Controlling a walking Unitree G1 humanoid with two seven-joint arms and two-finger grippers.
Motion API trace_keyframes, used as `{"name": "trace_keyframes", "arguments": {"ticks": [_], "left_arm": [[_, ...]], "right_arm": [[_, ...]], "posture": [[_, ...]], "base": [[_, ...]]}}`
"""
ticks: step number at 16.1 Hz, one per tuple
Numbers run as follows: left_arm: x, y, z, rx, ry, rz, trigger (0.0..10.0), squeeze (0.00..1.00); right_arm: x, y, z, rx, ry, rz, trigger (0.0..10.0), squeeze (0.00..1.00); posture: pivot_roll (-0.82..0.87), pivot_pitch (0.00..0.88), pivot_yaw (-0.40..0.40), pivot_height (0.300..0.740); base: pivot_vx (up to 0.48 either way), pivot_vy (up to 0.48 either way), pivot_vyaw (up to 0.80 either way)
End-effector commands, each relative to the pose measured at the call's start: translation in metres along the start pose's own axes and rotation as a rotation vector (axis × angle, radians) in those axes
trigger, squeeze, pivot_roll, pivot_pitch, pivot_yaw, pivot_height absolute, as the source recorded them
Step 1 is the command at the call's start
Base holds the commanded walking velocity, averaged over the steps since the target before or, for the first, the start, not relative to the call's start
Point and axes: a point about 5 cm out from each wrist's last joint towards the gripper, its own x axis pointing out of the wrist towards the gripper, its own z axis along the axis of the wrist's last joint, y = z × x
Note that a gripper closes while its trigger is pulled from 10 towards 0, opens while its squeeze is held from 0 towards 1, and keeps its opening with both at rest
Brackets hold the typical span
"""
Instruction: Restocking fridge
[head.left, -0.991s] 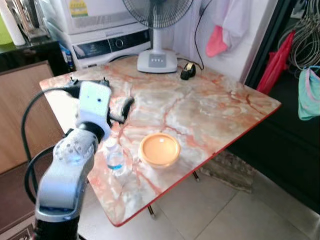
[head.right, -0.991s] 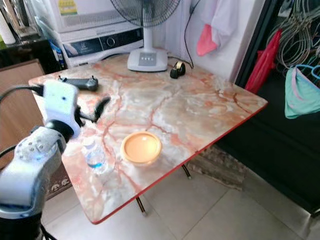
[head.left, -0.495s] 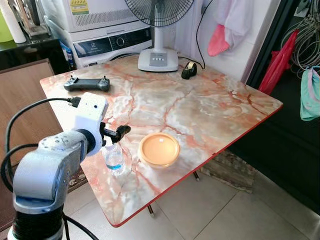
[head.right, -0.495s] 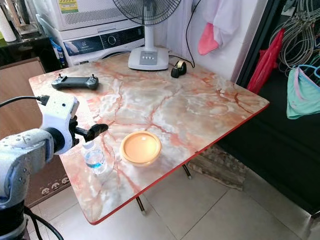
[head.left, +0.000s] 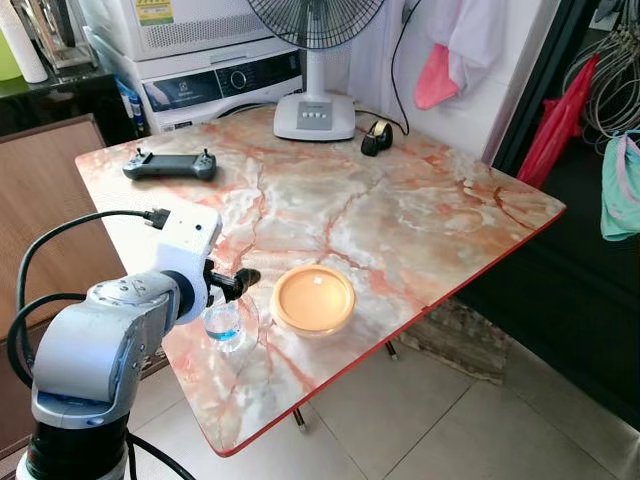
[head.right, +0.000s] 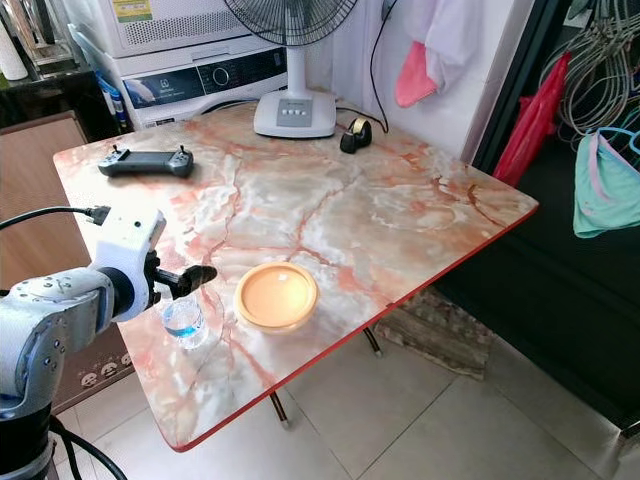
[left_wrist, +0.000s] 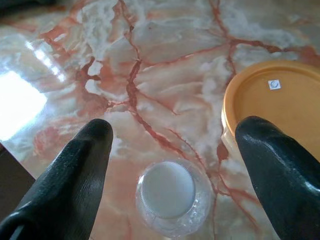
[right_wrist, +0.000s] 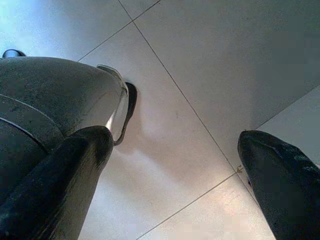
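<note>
**Operator:** Left wrist view check — where does the water bottle (left_wrist: 167, 192) lie relative to the left gripper (left_wrist: 172, 150)?

**Technician:** Directly below, standing upright; its white cap (left_wrist: 167, 189) faces the camera, so the long axis runs vertically, in line with the approach. Both black fingers (left_wrist: 75, 170) are spread wide, one each side of the cap, touching nothing.

**Operator:** Position on the marble table (head.left: 420, 215)?

**Technician:** Near the front-left edge. The orange lidded container (head.left: 313, 298) sits just beside it at 3 o'clock — one finger hangs over that lid's rim.

**Operator:** Nearer arm?

**Technician:** Left. The right gripper (right_wrist: 172, 165) hangs idle over floor tiles, fingers apart. Judgement: a straight descent brackets the bottle's neck; watch the container side.
</note>
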Motion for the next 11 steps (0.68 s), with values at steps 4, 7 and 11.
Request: {"name": "trace_keyframes", "arguments": {"ticks": [4,7,11], "left_arm": [[-0.001,0.004,-0.01,-0.006,0.051,0.043,10.0,0.0],[-0.003,0.01,-0.012,-0.032,0.044,0.094,5.6,0.0],[-0.004,0.013,-0.015,-0.053,0.049,0.111,1.1,0.0]], "right_arm": [[0.001,0.007,-0.002,-0.027,0.012,0.037,10.0,0.0],[0.001,0.006,-0.001,-0.031,0.012,0.04,10.0,0.0],[0.001,0.006,-0.001,-0.036,0.012,0.039,10.0,0.0]], "posture": [[0.17,0.0,-0.042,0.74],[0.17,0.0,-0.05,0.74],[0.17,0.0,-0.056,0.74]], "base": [[0.0,0.0,0.0],[0.0,0.0,0.0],[0.0,0.0,0.0]]}}
